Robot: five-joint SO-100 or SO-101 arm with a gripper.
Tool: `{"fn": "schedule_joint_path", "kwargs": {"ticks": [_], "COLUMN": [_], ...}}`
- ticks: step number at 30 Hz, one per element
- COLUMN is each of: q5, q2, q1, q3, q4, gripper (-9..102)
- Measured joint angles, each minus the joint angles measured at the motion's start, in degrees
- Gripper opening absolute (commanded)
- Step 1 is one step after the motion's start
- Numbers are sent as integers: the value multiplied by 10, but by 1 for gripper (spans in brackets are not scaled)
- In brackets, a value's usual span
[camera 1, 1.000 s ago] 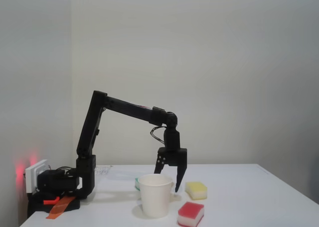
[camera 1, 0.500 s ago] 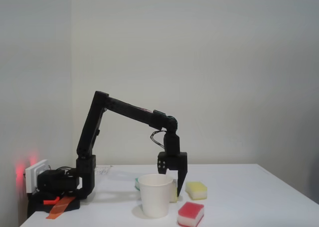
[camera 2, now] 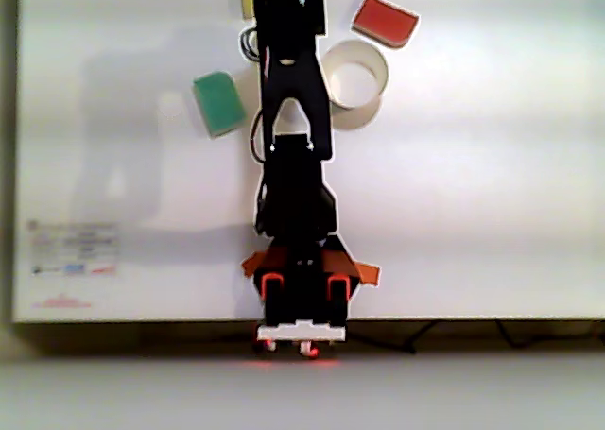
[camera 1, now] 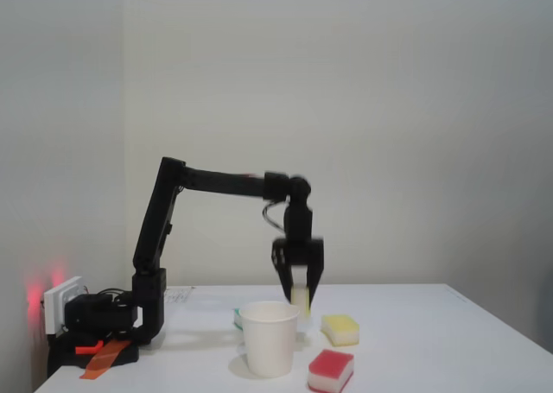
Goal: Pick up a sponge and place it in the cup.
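The white table (camera 1: 415, 341) is seen carrying everything, with the black arm (camera 1: 216, 184) reaching out from its base at the left of the fixed view and bent straight down at the wrist. The cup (camera 1: 270, 337) is found upright near the front, its open mouth shown as a white ring (camera 2: 357, 76) just beside the arm in the other view. The gripper (camera 1: 299, 300) is held above and just behind the cup's rim, and its jaws are clamped on the sponge (camera 1: 300, 299), a pale block lifted clear of the table. A second yellow sponge (camera 1: 340, 328) is left lying just right of the cup, a red-topped sponge (camera 1: 331, 370) in front of it, and a green sponge (camera 2: 218, 104) is seen on the arm's other side in the other view. The held block is judged light, soft and compressible, not fragile and unlikely to slip; a pinch across its narrow sides is judged best, so that it can be dropped end-first into the cup, which may be tipped easily if knocked.
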Motion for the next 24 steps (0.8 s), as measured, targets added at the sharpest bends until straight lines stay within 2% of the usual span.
{"fn": "schedule_joint_path", "kwargs": {"ticks": [4, 9, 17, 24], "q5": [25, 5, -54, -80], "q2": [-40, -54, -31, 69], "q1": [-28, -7, 80, 150], "q3": [-165, -280, -257, -146], "q4": [122, 128, 128, 128], "gripper": [0, 0, 0, 0]}}
